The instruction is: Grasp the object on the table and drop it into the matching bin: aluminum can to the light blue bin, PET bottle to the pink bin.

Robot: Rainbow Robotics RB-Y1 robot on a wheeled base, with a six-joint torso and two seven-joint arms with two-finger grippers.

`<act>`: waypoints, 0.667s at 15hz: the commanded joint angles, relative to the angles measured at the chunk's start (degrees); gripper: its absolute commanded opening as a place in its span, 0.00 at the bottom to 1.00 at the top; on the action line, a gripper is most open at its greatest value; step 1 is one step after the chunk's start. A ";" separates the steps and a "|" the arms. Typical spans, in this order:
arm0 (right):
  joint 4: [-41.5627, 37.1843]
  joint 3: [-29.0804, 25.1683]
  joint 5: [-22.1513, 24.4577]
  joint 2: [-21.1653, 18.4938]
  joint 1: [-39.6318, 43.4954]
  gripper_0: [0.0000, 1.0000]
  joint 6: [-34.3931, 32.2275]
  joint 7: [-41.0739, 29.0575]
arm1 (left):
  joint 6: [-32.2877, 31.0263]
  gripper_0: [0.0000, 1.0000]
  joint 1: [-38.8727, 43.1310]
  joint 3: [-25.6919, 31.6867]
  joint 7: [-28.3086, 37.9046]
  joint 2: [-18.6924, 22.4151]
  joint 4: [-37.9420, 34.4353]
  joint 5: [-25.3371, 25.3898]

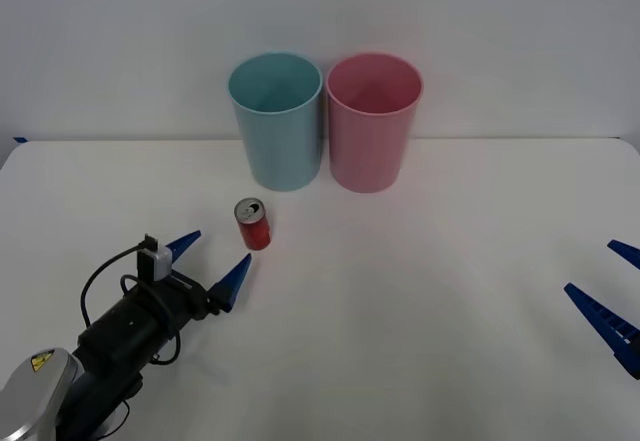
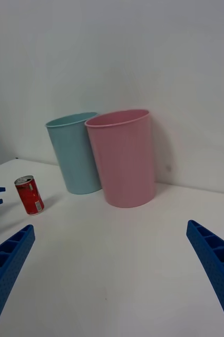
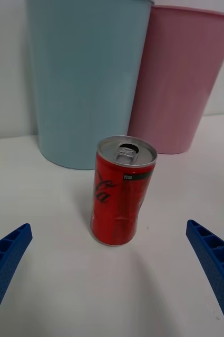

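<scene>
On the white bench (image 1: 420, 321), near the robot's left side, the small red can (image 1: 253, 224) stands upright with its silver top and pull tab facing up. Behind it, at the far edge by the wall, the light blue bin (image 1: 276, 121) and the pink bin (image 1: 373, 122) stand side by side, nearly touching, the blue one on the left. The can sits in front of the blue bin, apart from it.

The left gripper (image 1: 210, 259) is low over the bench just short of the can, its blue ribbed fingers spread wide and holding nothing. From the left wrist, the can (image 3: 121, 190) lies ahead between the two parted fingers (image 3: 3, 258), touched by neither.

The right gripper (image 1: 605, 286) waits at the right edge of the bench, well apart from the can, likewise wide open and empty.
</scene>
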 commanded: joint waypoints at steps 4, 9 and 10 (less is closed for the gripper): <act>0.00 0.00 0.00 0.00 0.00 1.00 0.00 0.00 | 1.30 1.00 -5.37 -1.19 -0.52 0.03 5.07 0.04; 0.00 0.00 0.00 0.00 0.00 1.00 0.00 0.00 | 1.39 1.00 -12.23 -1.19 -1.84 -0.06 12.98 0.04; 0.00 0.00 0.00 0.00 0.00 1.00 0.00 0.00 | 1.39 1.00 -13.54 -1.19 -2.02 -0.06 14.39 0.04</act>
